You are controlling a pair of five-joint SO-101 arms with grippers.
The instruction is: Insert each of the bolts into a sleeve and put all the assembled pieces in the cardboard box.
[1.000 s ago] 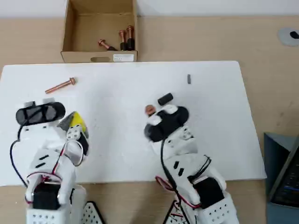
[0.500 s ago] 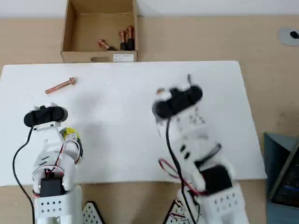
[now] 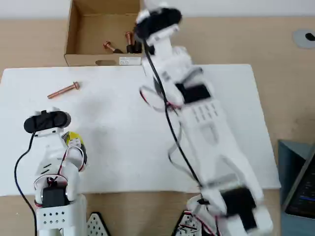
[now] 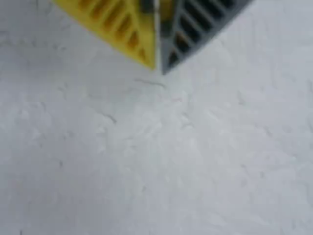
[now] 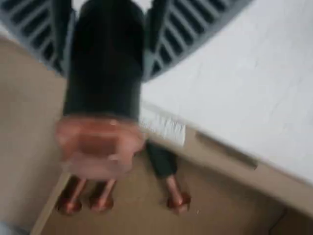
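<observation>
My right gripper (image 5: 106, 44) is shut on a black sleeve (image 5: 103, 63) with a copper bolt head (image 5: 100, 147) sticking out of its end. It hangs over the near right corner of the cardboard box (image 3: 78, 29); in the high view the right gripper (image 3: 143, 34) is at the far end of the outstretched arm. Three assembled pieces (image 5: 168, 183) lie on the box floor, also seen as assembled pieces (image 3: 129, 42) in the high view. A loose copper bolt (image 3: 64, 90) lies on the white mat (image 3: 123, 142) at the far left. My left gripper (image 4: 157, 61) is shut and empty just above the mat; the left gripper (image 3: 74, 140) is near the mat's left front.
The right arm stretches diagonally across the mat's middle and right part, hiding what lies under it. A dark laptop (image 3: 298, 182) stands at the table's right edge, a grey disc (image 3: 305, 37) at the far right.
The right arm has swung from the mat's middle out to the box, carrying the sleeved bolt. The left arm drew back a little one second ago and has since kept still.
</observation>
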